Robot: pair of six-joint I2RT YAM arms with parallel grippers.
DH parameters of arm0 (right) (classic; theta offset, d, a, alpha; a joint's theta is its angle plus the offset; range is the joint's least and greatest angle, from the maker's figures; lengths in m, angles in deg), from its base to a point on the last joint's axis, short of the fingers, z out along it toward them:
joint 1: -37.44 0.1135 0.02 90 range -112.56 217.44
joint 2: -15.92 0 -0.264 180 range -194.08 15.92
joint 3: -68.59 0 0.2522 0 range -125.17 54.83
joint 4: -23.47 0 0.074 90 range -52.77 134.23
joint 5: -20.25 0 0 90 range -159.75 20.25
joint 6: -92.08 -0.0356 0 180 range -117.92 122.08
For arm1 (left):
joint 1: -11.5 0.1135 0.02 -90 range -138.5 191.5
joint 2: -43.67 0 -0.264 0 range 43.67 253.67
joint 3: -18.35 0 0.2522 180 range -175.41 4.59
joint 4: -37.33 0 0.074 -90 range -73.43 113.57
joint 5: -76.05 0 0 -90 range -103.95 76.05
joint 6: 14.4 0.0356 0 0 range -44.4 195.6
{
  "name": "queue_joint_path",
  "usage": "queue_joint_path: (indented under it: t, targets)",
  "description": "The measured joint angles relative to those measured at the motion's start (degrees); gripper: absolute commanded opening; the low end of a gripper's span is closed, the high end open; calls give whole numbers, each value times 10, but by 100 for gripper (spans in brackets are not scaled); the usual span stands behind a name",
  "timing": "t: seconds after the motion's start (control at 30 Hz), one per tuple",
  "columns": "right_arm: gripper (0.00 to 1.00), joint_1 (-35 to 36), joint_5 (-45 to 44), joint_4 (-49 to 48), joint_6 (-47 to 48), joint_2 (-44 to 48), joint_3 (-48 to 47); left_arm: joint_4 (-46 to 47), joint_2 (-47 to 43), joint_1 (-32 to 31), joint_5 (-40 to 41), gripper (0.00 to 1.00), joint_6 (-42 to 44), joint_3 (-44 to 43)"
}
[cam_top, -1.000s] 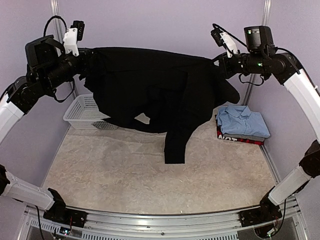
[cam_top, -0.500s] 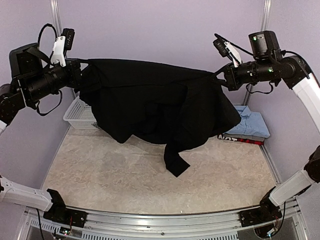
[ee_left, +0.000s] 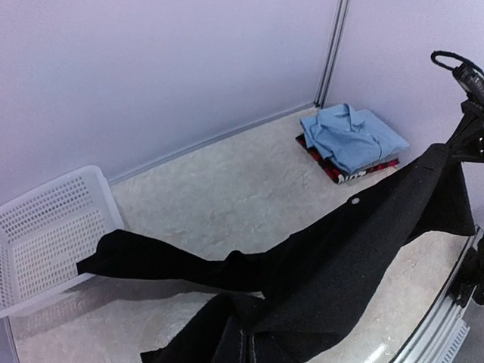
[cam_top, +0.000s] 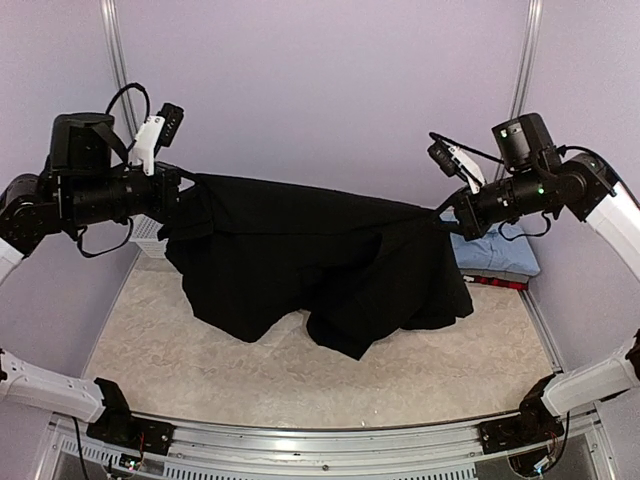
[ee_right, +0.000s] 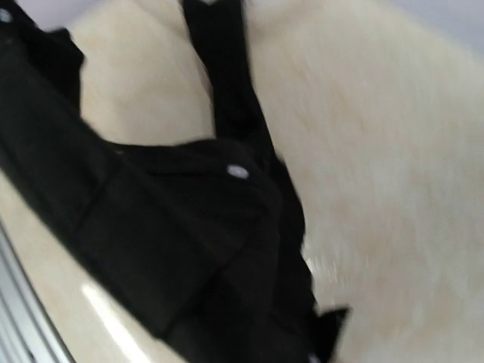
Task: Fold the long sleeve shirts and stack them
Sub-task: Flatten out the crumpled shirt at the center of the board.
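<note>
The black long sleeve shirt [cam_top: 320, 260] hangs stretched between my two grippers above the table, and its lower edge hangs free. My left gripper [cam_top: 188, 195] is shut on its left top corner. My right gripper [cam_top: 443, 211] is shut on its right top corner. In the right wrist view the black shirt [ee_left: 340, 265] [ee_right: 174, 234] covers the fingers. One sleeve [ee_left: 166, 261] trails towards the basket. The folded light blue shirt [cam_top: 497, 250] [ee_left: 352, 136] lies on the folded red-and-black shirt [cam_top: 495, 283] [ee_left: 354, 175] at the far right.
A white mesh basket [ee_left: 45, 227] stands at the far left by the wall, mostly hidden behind my left arm in the top view. Purple walls close the back and sides. A metal rail [cam_top: 320, 445] runs along the near edge.
Both arms have come down and nearer with the black shirt. The shirt has dropped, so its hanging sleeve and hem now hang closer to the table.
</note>
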Motion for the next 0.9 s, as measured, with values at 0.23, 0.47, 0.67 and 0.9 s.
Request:
queue_joint_path:
  t: [0.23,0.47,0.67,0.9]
  targets:
    - [0,-1,-56,-32,-22,-54,118,20,98,83,-44,0,1,124]
    - [0,-6,-96,-87,-33,-141,159,82,243,148,-88,0,-12,178]
    - [0,-13,-121,-128,-35,-198,172,131,339,151,-93,0,-33,178]
    - [22,-13,-128,-157,-35,-201,223,158,351,151,-93,0,-40,178]
